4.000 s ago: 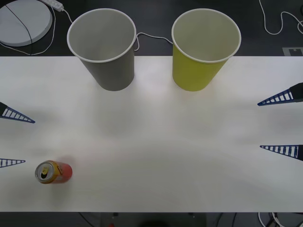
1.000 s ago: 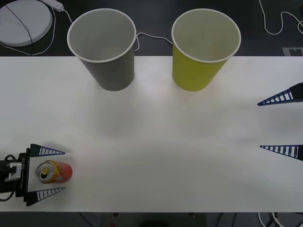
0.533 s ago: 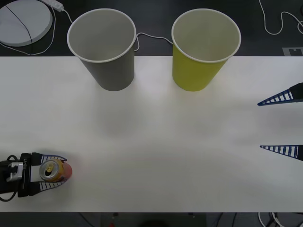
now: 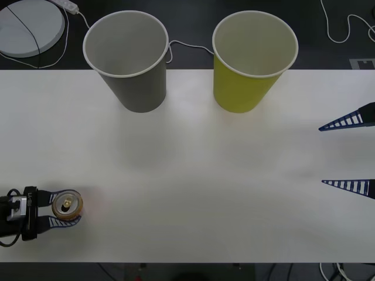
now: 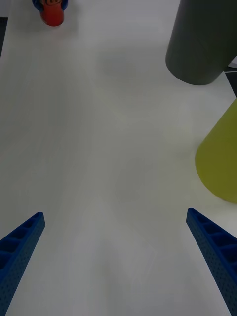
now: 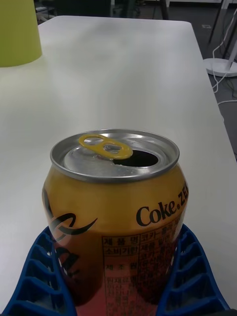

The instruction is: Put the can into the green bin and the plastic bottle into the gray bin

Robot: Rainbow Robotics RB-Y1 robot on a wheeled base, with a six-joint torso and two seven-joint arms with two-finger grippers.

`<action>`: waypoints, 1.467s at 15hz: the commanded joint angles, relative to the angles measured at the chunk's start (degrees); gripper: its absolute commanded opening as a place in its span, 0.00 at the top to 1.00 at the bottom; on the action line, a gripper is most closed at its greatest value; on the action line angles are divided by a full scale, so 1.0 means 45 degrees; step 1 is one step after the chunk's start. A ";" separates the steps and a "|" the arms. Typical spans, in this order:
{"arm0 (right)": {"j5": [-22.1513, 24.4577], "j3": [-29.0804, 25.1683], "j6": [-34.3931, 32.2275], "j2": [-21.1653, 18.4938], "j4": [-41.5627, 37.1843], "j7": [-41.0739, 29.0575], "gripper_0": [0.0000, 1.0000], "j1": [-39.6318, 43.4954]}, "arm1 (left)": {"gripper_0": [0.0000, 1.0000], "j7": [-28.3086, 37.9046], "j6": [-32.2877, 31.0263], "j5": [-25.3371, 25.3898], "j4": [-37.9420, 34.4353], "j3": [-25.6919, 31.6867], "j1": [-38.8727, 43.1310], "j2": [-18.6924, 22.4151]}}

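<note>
Your left gripper has its blue fingers pressed against both sides of the can, which leans to the right with its tab up at the table's near-left corner. Your right gripper waits at the right edge, fingers spread wide and holding nothing. The gray bin and green bin stand side by side along the far edge, well apart from the can.
</note>
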 commanded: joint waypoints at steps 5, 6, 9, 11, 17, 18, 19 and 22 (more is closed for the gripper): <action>0.0000 0.0000 0.0000 0.0000 0.0000 0.0000 0.00 0.0000 | 1.00 0.3499 -0.0005 -0.2454 -0.1706 0.2336 0.0000 0.0811; 0.0000 0.0000 0.0000 0.0000 0.0000 0.0000 0.00 0.0000 | 1.00 0.4085 0.0015 -0.2845 -0.2038 0.2668 0.0000 0.0928; 0.0000 0.0000 0.0000 0.0000 0.0000 0.0000 0.00 0.0000 | 1.00 0.5530 -0.0005 -0.4134 -0.3035 0.3762 0.0019 0.1124; 0.0000 0.0000 0.0000 0.0000 0.0000 0.0000 0.00 0.0000 | 1.00 0.6526 0.0015 -0.4778 -0.3718 0.4348 0.0058 0.1280; 0.0000 0.0000 0.0000 0.0000 0.0000 0.0000 0.00 0.0000 | 1.00 0.9417 0.0015 -0.6751 -0.6062 0.6008 0.0058 0.1710; 0.0000 0.0000 0.0000 0.0000 0.0000 0.0000 0.00 0.0000 | 1.00 1.0061 0.0034 -0.7083 -0.6570 0.6243 0.0058 0.1768; 0.0000 0.0000 0.0000 0.0000 0.0000 0.0000 0.00 0.0000 | 1.00 1.0765 -0.0024 -0.7396 -0.7136 0.6477 0.0058 0.1846; 0.0000 0.0000 0.0000 0.0000 0.0000 0.0000 0.00 0.0000 | 1.00 1.3128 -0.0044 -0.8079 -0.8894 0.6965 0.0058 0.2042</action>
